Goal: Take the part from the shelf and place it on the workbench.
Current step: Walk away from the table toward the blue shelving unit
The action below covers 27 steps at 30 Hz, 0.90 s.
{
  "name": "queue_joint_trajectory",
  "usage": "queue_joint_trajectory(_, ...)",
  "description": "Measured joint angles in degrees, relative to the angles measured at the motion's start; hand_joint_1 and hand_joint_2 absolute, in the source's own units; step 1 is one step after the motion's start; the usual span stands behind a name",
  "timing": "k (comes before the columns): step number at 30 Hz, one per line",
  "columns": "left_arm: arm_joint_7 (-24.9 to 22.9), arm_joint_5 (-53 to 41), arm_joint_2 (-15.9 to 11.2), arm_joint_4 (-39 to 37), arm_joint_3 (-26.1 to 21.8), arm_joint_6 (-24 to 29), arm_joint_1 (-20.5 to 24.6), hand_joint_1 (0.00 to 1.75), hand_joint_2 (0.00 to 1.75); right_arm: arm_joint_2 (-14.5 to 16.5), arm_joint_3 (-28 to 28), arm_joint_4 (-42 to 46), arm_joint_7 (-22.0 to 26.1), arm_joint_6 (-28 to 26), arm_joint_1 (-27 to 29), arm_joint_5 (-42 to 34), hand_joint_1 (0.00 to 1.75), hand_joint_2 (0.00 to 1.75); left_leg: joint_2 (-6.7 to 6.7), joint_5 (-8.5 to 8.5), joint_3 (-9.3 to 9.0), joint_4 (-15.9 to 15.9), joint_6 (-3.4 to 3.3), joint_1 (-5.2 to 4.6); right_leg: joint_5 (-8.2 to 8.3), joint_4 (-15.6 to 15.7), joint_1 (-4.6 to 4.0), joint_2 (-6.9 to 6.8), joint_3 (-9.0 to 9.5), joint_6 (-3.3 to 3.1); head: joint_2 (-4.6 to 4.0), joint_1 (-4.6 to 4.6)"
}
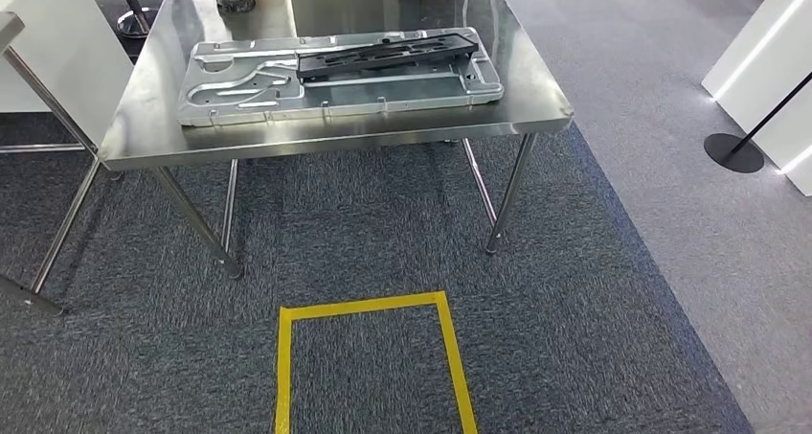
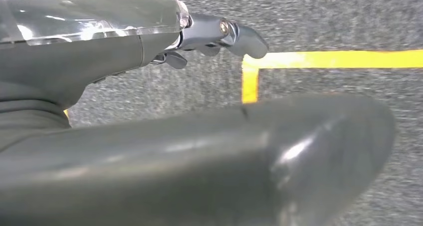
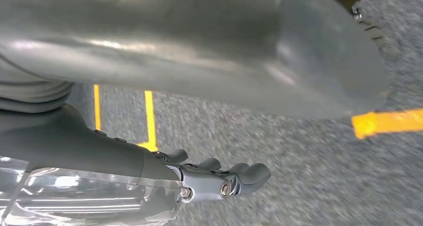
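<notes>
A steel workbench [image 1: 144,139] stands ahead of me on grey carpet. On it lies a large flat grey metal panel [image 1: 239,89], and a long black part [image 1: 383,53] rests across the panel's far side. My left hand [image 2: 214,36] hangs over the carpet with its fingers loosely extended and nothing in them. My right hand [image 3: 219,178] also hangs above the carpet, fingers apart, holding nothing.
A yellow tape rectangle [image 1: 369,307] marks the floor just in front of me, short of the workbench legs [image 1: 506,199]. A white table [image 1: 53,56] stands at the left. At the right are a black stanchion base [image 1: 733,152] and white panels [image 1: 766,60].
</notes>
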<state>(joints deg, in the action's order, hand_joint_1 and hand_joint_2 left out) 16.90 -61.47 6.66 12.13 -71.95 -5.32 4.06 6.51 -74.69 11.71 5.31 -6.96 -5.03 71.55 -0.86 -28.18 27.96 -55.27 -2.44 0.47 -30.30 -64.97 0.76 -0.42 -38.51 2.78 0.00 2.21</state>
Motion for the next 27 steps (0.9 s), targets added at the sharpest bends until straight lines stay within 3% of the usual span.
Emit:
queue_joint_trajectory(1,0.0,-0.1,-0.1,0.0,0.0,0.0,-0.1,0.0,0.0,0.1,0.0,0.0,0.1,0.3,0.0,0.0,0.0,0.0,-0.02,0.67,0.88,-0.1,-0.09,-0.06,-2.58,-4.0,0.07,0.04,-0.82,0.22,0.0,0.01)
queue_joint_trajectory(2,-0.1,-0.2,-0.1,0.0,0.0,0.1,-0.2,0.0,0.0,0.1,0.0,-0.1,0.2,0.7,0.0,-0.1,0.0,0.0,-0.05,1.3,1.74,-0.2,-0.05,-0.12,-3.69,-7.2,0.1,0.05,-1.16,0.37,0.0,0.0)
queue_joint_trajectory(3,-0.1,-0.4,-0.1,0.0,0.0,0.1,-0.2,0.0,0.0,0.1,0.0,-0.1,0.3,1.1,0.0,-0.1,0.0,0.0,-0.06,1.87,2.61,-0.3,0.03,-0.15,-3.49,-8.8,0.1,0.05,-0.76,0.43,0.0,0.0)
queue_joint_trajectory(4,0.0,-0.6,-0.1,0.0,0.1,0.1,-0.2,0.0,0.0,0.1,0.0,-0.1,0.3,1.5,0.0,0.0,0.0,0.0,-0.06,2.38,3.5,-0.5,0.14,-0.18,-2.13,-8.3,0.09,0.06,0.7,0.37,0.0,0.01)
queue_joint_trajectory(6,0.3,-0.9,-0.1,0.0,0.2,0.0,-0.2,0.0,0.0,0.1,0.0,-0.1,0.5,1.9,0.0,0.1,0.0,0.0,0.0,3.26,4.93,-0.8,0.45,-0.22,0.61,-1.3,-0.01,0.08,6.57,-0.18,0.0,0.01)
queue_joint_trajectory(8,0.6,-0.9,0.0,0.0,0.3,-0.1,-0.2,0.0,0.0,0.1,0.0,-0.1,0.9,2.2,-0.1,0.3,0.0,0.0,0.0,4.07,5.67,-1.0,0.98,-0.36,0.36,7.7,-0.35,0.07,12.77,-1.0,0.0,0.02)
queue_joint_trajectory(10,0.6,-0.9,0.0,0.0,0.3,-0.1,-0.1,0.0,0.0,0.1,0.1,-0.1,1.1,2.3,-0.1,0.3,0.0,0.0,-0.1,4.81,5.88,-1.1,1.67,-0.39,-0.62,11.6,-0.73,0.07,14.94,-1.73,0.0,0.01)
queue_joint_trajectory(12,0.6,-0.9,-0.1,0.0,0.3,-0.1,-0.1,0.0,0.0,0.2,0.1,-0.1,1.1,2.5,-0.1,0.3,0.0,0.0,-0.03,4.67,6.26,-1.5,2.33,-0.28,-0.03,12.0,-0.56,-0.05,14.63,-2.61,0.0,0.01)
queue_joint_trajectory(13,0.7,-0.9,-0.1,0.0,0.3,-0.1,-0.1,0.0,0.0,0.2,0.1,-0.1,1.1,2.6,-0.1,0.3,0.0,0.0,0.09,3.62,6.81,-2.7,2.61,-0.23,0.36,12.1,-0.44,-0.15,14.4,-3.06,0.0,0.02)
queue_joint_trajectory(16,0.7,-0.8,-0.1,0.0,0.3,-0.1,-0.3,0.0,0.0,0.2,0.1,-0.1,1.3,2.7,0.0,0.4,0.0,0.0,0.36,-2.97,10.67,-13.3,3.28,0.08,1.15,12.0,-0.51,-0.38,13.32,-3.84,0.0,0.02)
queue_joint_trajectory(17,0.7,-0.8,-0.1,0.0,0.3,-0.1,-0.3,0.0,0.0,0.2,0.1,-0.1,1.6,2.8,0.0,0.4,0.0,0.0,0.36,-4.46,11.75,-16.8,3.43,0.16,1.31,11.8,-0.57,-0.39,12.9,-3.88,0.0,0.02)
queue_joint_trajectory(18,0.7,-0.7,-0.1,0.0,0.3,-0.1,-0.4,0.0,0.0,0.2,0.1,-0.1,1.8,3.0,0.0,0.5,0.0,0.0,0.35,-4.7,11.88,-18.2,3.53,0.2,1.42,11.5,-0.6,-0.37,12.52,-3.86,0.0,0.02)
queue_joint_trajectory(19,0.7,-0.6,-0.1,0.0,0.3,-0.1,-0.5,0.0,0.0,0.2,0.2,-0.1,2.1,3.1,0.0,0.5,0.0,0.0,0.35,-3.95,11.0,-17.6,3.56,0.22,1.47,11.2,-0.59,-0.33,12.19,-3.8,0.0,0.02)
queue_joint_trajectory(21,0.7,-0.5,-0.3,0.0,0.3,0.0,-0.4,0.0,0.0,0.3,0.2,-0.2,2.3,3.6,0.0,0.5,0.0,0.0,0.35,-0.75,6.47,-10.4,3.43,0.25,1.36,10.5,-0.56,-0.26,11.73,-3.54,0.0,0.02)
queue_joint_trajectory(23,0.7,-0.5,-0.5,0.0,0.3,0.1,-0.3,0.0,0.0,0.3,0.2,-0.3,2.1,4.2,-0.1,0.5,0.0,0.0,0.38,0.77,2.54,-3.9,3.01,0.08,1.19,9.9,-0.68,-0.27,11.21,-3.04,-0.01,0.02)
queue_joint_trajectory(24,0.6,-0.5,-0.5,0.0,0.3,0.1,-0.2,0.0,0.0,0.4,0.2,-0.3,1.8,4.7,-0.1,0.5,0.0,0.0,0.39,0.63,1.85,-2.4,2.74,-0.03,1.17,9.6,-0.76,-0.28,10.99,-2.75,-0.01,0.02)
queue_joint_trajectory(27,0.5,-0.5,-0.7,0.0,0.3,0.2,-0.2,0.0,0.0,0.4,0.3,-0.4,0.8,7.6,-0.3,0.1,0.0,0.0,0.4,0.45,1.97,-1.5,1.78,0.09,1.04,9.1,-0.94,-0.22,10.52,-1.87,0.0,0.01)
